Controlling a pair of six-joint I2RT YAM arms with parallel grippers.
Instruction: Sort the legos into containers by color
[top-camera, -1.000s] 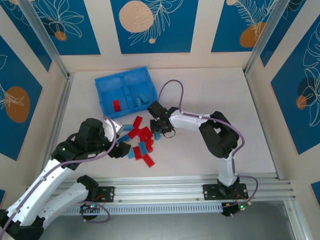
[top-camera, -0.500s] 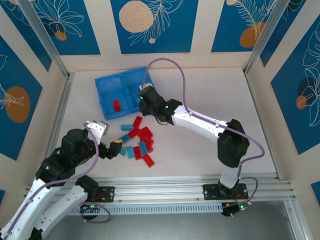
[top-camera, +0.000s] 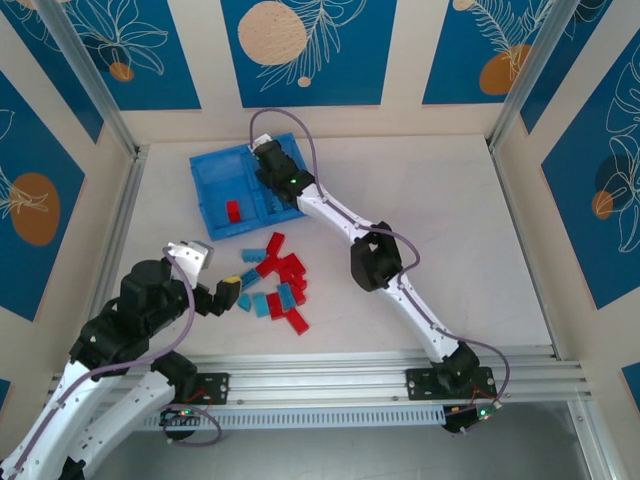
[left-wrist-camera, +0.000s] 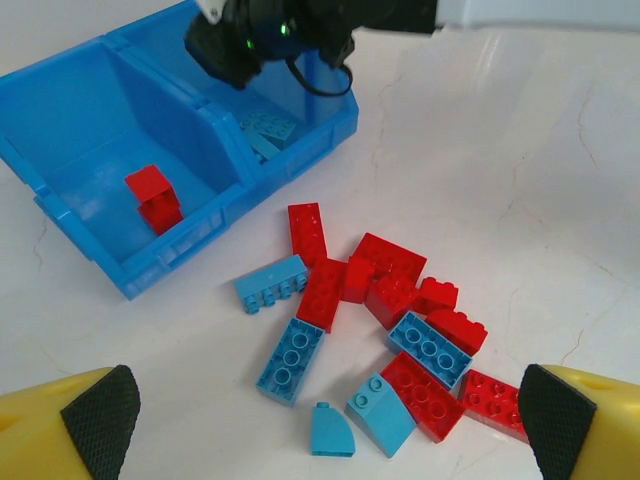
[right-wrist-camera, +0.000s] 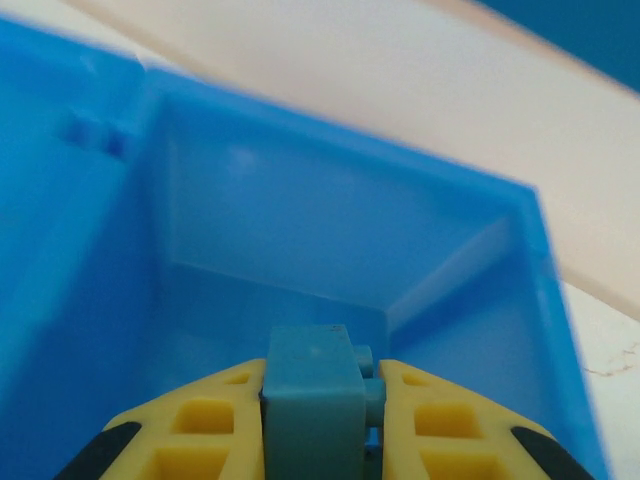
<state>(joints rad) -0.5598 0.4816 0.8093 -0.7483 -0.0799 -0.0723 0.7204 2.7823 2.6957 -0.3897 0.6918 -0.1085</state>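
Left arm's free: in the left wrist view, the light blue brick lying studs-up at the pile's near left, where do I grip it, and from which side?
Come straight down on the light blue brick, jaws across its narrow width, on the two long side walls. It lies flat, with bare table along both long sides; a red brick crowds its far end.

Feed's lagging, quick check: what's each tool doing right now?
Left tool: open, holding nothing.
Right tool: closed on a light blue brick over the bin.
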